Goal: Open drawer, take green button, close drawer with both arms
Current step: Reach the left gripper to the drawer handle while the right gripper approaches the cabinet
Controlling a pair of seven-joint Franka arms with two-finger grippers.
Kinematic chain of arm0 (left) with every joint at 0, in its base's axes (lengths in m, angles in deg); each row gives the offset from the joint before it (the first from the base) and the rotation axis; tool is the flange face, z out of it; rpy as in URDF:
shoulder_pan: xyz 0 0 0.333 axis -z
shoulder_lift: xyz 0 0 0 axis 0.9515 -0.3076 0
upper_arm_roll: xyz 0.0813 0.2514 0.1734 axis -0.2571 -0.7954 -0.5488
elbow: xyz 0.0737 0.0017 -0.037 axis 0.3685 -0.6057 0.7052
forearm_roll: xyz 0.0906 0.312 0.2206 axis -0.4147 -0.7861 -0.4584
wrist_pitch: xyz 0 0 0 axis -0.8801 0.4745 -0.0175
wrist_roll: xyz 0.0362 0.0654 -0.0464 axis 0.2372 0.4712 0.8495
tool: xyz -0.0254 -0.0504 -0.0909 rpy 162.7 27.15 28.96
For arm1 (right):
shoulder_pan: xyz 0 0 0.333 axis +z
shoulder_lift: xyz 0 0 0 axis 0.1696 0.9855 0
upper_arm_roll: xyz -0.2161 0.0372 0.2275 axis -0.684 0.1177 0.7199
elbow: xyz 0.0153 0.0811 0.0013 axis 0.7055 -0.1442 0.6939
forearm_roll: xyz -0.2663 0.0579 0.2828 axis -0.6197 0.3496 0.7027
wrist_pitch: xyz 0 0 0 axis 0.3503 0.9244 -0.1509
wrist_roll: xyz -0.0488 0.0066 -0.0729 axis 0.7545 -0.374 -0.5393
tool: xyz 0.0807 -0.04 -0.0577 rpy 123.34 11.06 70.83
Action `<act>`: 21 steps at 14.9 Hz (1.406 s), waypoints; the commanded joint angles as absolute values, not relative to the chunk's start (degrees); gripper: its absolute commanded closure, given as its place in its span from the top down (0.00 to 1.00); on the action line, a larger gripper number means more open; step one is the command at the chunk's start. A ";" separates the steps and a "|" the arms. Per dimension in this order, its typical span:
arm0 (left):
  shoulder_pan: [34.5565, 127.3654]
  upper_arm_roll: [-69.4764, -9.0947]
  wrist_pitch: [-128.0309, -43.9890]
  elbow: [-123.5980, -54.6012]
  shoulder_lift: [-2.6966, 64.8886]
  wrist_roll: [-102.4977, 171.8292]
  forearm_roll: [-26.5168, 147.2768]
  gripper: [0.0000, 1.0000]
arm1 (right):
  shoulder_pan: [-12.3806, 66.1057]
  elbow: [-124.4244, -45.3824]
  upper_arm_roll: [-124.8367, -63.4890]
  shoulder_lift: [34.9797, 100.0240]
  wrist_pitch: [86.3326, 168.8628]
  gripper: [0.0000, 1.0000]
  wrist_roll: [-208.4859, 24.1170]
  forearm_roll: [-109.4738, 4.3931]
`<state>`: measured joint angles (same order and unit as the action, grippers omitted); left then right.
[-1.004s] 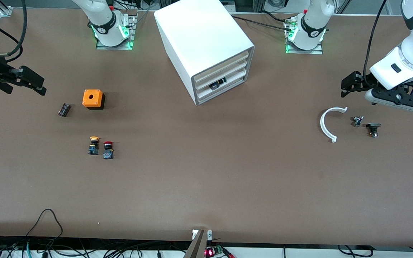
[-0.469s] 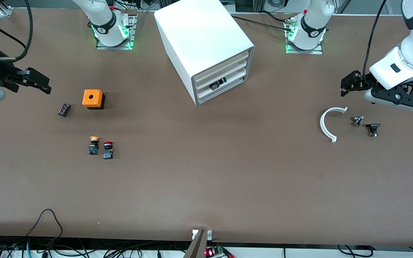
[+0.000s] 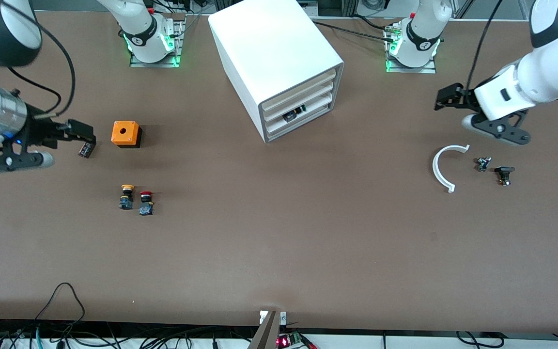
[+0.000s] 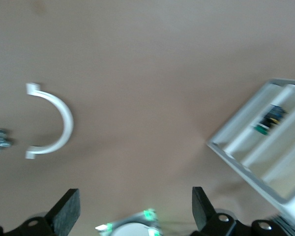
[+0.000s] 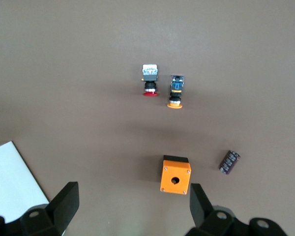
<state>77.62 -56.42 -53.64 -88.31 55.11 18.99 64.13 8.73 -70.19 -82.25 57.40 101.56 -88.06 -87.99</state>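
Cabinet: white box cabinet (image 3: 279,63) with four drawers alike, standing between the two arm bases, its front turned toward the left arm's end of the table and the front camera.

Drawer: the third one down (image 3: 303,112) is shut like the rest, a small dark part with a green end showing through its front (image 4: 268,118).

Button: only that dark and green part in the drawer can be seen; whether it has a green mushroom cap cannot be told.

Left gripper: (image 3: 446,99) up in the air over bare table, toward the left arm's end, well apart from the cabinet front; fingers (image 4: 64,214) spread wide with nothing between them.

Right gripper: (image 3: 83,133) over the small dark cylinder (image 3: 85,149), beside the orange box (image 3: 126,134), well apart from the cabinet; fingers (image 5: 64,201) spread, empty.

Other buttons: yellow-capped one (image 3: 126,196) and red-capped one (image 3: 146,202) lie side by side, nearer the front camera than the orange box.

Left arm's end: white curved piece (image 3: 441,169), with two small dark parts (image 3: 483,164) (image 3: 503,174) just beside it.
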 commanded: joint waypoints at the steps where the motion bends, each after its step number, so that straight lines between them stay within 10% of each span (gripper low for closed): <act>1: 77.71 -56.73 -49.81 -87.65 52.07 15.84 72.71 1.00 | 8.44 -69.73 -82.03 58.79 102.50 1.00 -89.00 -87.02; 13: 77.80 -51.99 -58.37 -101.24 38.70 -9.53 102.16 0.99 | 17.05 -70.17 -81.77 61.44 107.25 1.00 -69.06 -87.54; 21: 77.80 -47.24 -74.75 -116.30 37.04 -36.55 117.04 0.65 | 23.56 -66.75 -81.77 64.07 107.25 1.00 -51.40 -87.72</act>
